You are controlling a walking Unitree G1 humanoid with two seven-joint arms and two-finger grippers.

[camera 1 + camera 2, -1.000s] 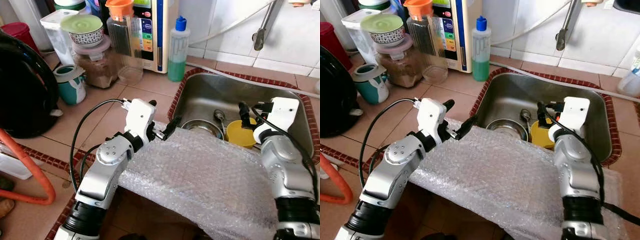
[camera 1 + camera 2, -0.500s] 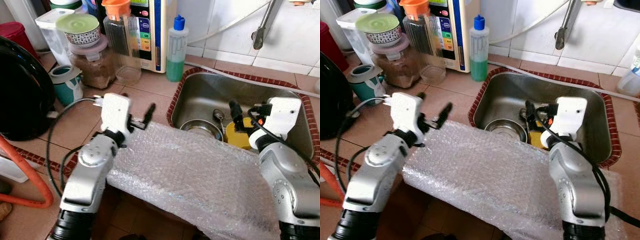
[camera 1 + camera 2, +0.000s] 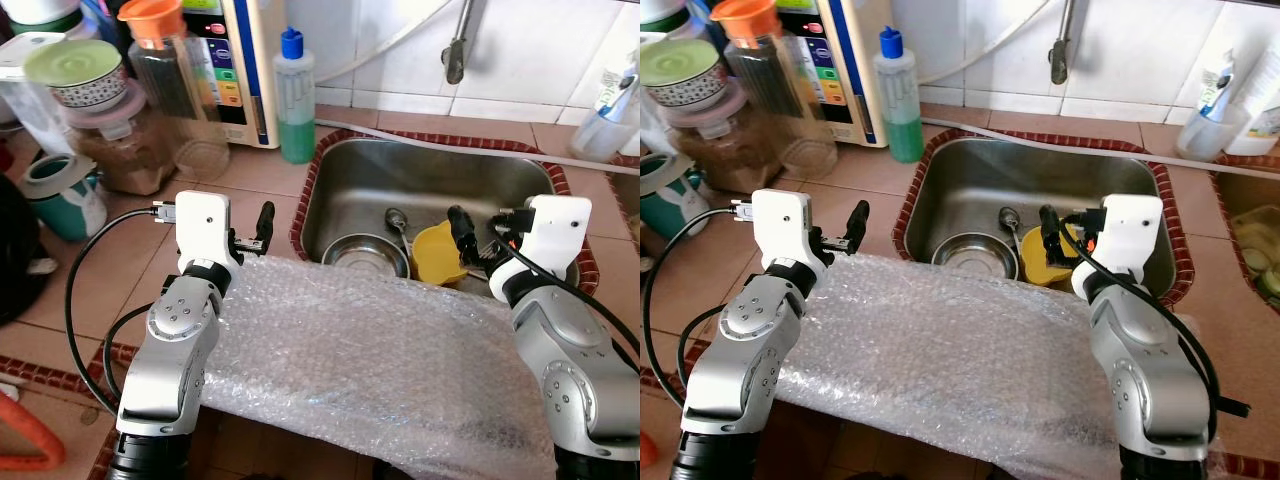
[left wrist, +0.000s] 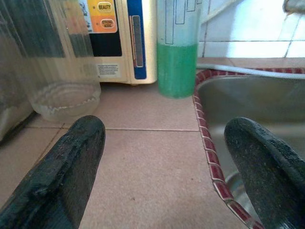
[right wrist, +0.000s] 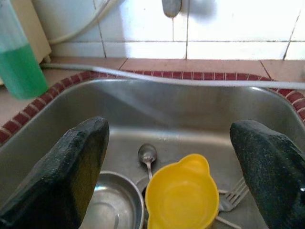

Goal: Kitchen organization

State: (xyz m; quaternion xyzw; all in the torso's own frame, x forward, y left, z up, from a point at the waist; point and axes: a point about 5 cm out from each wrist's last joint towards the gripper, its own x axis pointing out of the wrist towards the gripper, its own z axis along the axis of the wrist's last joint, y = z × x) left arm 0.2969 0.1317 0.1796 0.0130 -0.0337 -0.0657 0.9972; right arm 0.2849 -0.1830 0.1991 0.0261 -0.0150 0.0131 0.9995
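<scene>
Left tool (image 3: pixel 250 240): spread and empty, drawn back from the bubble wrap (image 3: pixel 380 350) edge to hover over the tabletop (image 3: pixel 130 280), left of frame.
Sink (image 3: pixel 350 180): steel bowl (image 3: pixel 366 255), spoon (image 5: pixel 147 155), yellow cup (image 3: pixel 438 252) at centre, still to sort.
Right tool (image 5: pixel 167 167): spread, empty, now pointing level forward above the yellow cup; a grasp looks likely next.

Both silver arms reach forward, bent at the elbow. The left gripper (image 3: pixel 258 232) hangs with its fingers (image 4: pixel 66 176) spread wide, holding nothing. The right gripper (image 3: pixel 470 240) is likewise wide open and empty, its fingers (image 5: pixel 71 171) pointing forward
</scene>
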